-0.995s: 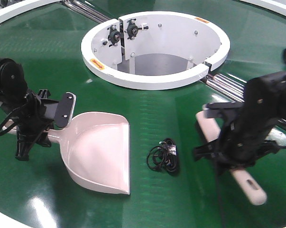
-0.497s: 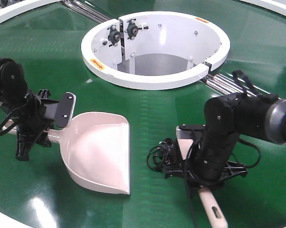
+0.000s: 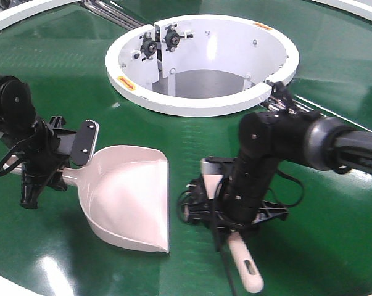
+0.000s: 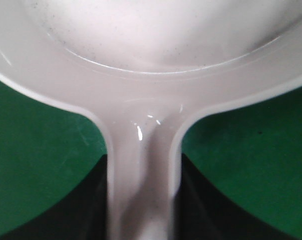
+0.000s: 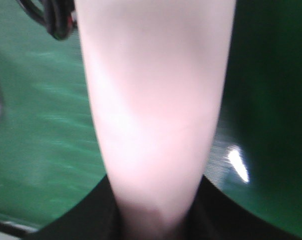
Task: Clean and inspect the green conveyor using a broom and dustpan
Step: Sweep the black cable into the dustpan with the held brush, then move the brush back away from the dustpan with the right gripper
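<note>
Left hand [image 3: 52, 161] was closed on handle of dustpan [image 3: 129, 198]; pan was laid flat on green conveyor [image 3: 192, 139]. Right hand [image 3: 233, 211] was clamped round broom [image 3: 247, 266], arm bent low, wrist turned downward, just beside black cable tangle [image 3: 187, 202]. Counted: one dustpan, one broom.

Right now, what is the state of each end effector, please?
Left end effector: closed, holding the dustpan by its handle.
Right end effector: closed, holding the broom.

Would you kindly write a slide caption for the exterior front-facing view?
Left gripper holds the dustpan on the green conveyor; right gripper holds the broom beside a tangle of black cable.
</note>
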